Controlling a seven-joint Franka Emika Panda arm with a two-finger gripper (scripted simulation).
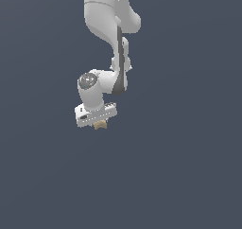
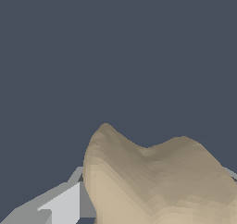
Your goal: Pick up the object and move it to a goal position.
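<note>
The object (image 1: 99, 125) is a small tan lump with stubby lobes, poking out just below the white hand in the exterior view. My gripper (image 1: 98, 121) points downward and is shut on it. Most of the fingers are hidden behind the hand and the lump. In the wrist view the object (image 2: 157, 181) fills the near part of the picture, with two rounded lobes showing. One grey-white finger (image 2: 60, 204) lies against one side of it, and a sliver of the other finger (image 2: 230, 173) shows at the opposite side.
The white arm (image 1: 111, 24) comes down from the top of the exterior view. A plain dark grey-blue surface (image 1: 179, 166) lies all around, with no other object or marker in view.
</note>
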